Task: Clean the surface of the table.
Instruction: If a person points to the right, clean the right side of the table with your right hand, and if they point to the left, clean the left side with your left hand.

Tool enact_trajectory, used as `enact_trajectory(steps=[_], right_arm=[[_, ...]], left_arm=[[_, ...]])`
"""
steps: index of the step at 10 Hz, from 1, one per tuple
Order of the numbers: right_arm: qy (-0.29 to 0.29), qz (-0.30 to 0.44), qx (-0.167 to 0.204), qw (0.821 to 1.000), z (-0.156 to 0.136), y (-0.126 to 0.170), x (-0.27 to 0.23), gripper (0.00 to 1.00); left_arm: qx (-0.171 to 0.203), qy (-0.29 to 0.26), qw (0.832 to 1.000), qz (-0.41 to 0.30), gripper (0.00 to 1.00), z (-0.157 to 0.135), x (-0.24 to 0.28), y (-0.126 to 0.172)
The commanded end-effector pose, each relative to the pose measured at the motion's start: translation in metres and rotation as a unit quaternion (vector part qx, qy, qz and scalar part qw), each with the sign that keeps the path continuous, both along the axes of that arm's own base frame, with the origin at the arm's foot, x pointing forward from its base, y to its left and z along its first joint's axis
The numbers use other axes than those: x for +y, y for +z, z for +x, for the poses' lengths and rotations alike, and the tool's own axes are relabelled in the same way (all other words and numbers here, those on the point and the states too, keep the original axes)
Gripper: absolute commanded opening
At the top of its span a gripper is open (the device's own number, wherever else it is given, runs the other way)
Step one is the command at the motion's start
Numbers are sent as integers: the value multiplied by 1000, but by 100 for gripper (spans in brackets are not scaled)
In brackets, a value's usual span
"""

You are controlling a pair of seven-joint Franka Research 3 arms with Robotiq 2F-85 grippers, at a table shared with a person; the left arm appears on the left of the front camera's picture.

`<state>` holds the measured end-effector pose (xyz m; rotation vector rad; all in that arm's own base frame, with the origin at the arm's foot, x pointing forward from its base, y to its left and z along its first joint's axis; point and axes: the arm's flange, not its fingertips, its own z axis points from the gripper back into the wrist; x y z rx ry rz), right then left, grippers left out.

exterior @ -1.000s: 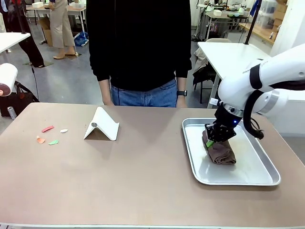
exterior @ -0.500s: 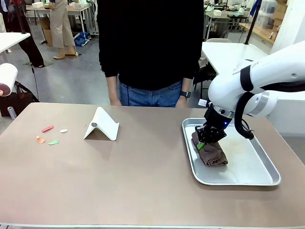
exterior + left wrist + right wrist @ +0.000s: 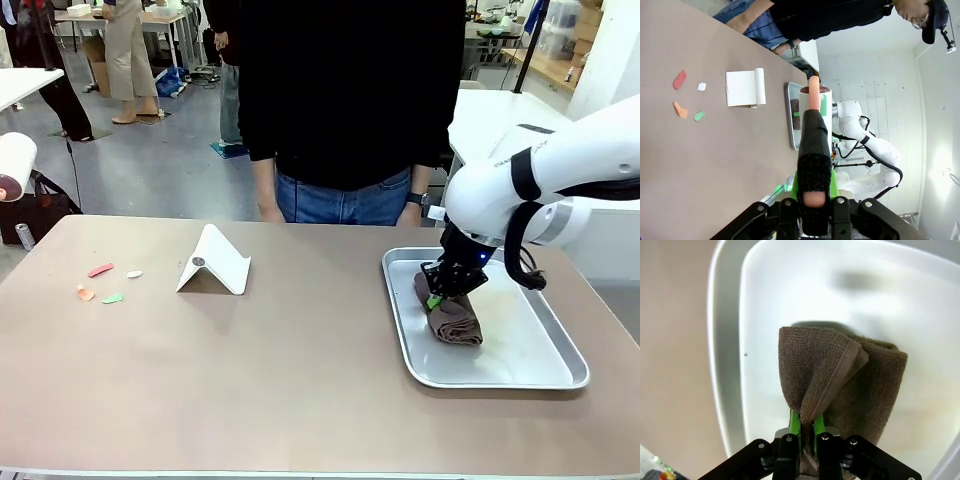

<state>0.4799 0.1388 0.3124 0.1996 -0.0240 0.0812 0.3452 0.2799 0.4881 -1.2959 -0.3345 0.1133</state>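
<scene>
- Two hands were closed. The right hand (image 3: 435,299) pinched a raised fold of the brown terry cloth (image 3: 456,318), which lay in the shiny silver metal tray (image 3: 520,378). The left hand (image 3: 813,115) hung above the counter with its jaws around the handle of a roller-like tool.
- The large beige-brown counter (image 3: 300,380) carried the tray at its right side and a white tent-shaped folded stand (image 3: 214,263) left of the middle. Small red, orange, green and white scraps (image 3: 103,284) lay near its left end, well apart from the cloth.
- The step in hand seemed to be wiping the tray with the cloth; wiping was already under way.
- The next move would call for going on wiping the cloth across the bottom of the tray.
</scene>
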Motion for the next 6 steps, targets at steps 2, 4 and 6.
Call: enact_trajectory(steps=[2,4,6], right_arm=[[-47,-38,-9,998,-1,-6,-36,2],[-73,-41,-12,996,0,-5,-56,2],[-105,-37,-20,994,-1,4,-80,2]], left_arm=[[-4,-4,1000,1,0,-3,1,3],[-4,-4,1000,1,0,-3,1,3],[-4,-4,1000,1,0,-3,1,3]])
